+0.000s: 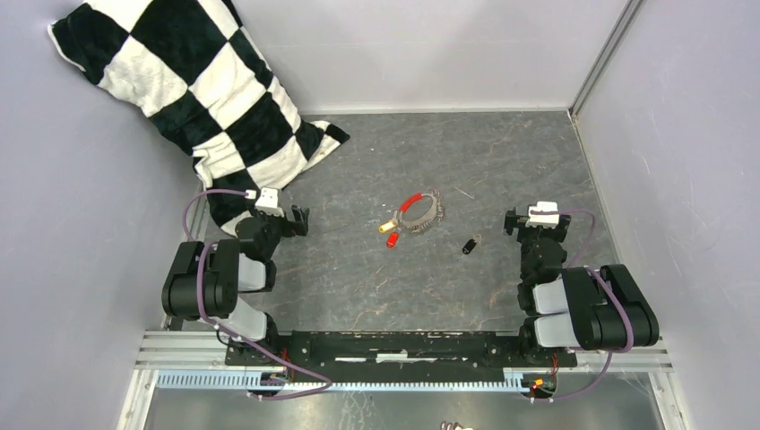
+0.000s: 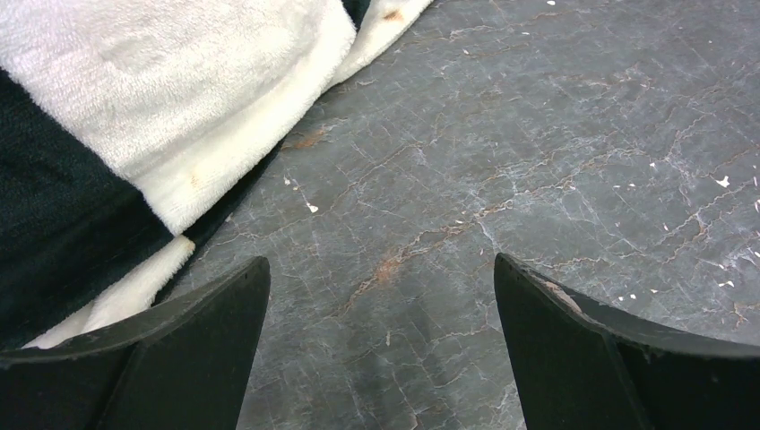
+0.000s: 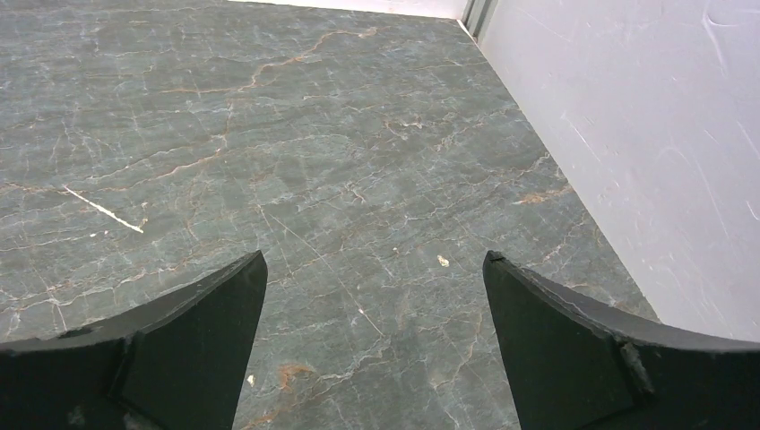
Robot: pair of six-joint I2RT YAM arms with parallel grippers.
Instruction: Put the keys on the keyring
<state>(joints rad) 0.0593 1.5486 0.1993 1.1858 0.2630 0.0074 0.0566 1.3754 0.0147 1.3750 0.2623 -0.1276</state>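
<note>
The keyring (image 1: 421, 211), a thin grey wire loop with a red sleeve on its far left arc, lies mid-table in the top view. A yellow-headed key (image 1: 385, 227) and a red-headed key (image 1: 392, 239) lie at its left lower side, touching or on the loop; which, I cannot tell. A black-headed key (image 1: 469, 245) lies alone to the right. My left gripper (image 1: 298, 220) is open, left of the ring. My right gripper (image 1: 510, 222) is open, right of the black key. Both wrist views show only bare floor between open jaws (image 2: 381, 287) (image 3: 375, 278).
A black-and-white checkered pillow (image 1: 193, 85) leans in the far left corner, its lower edge close to the left gripper (image 2: 107, 134). Grey walls enclose the marbled table (image 1: 502, 152); the right wall (image 3: 645, 134) stands near the right gripper.
</note>
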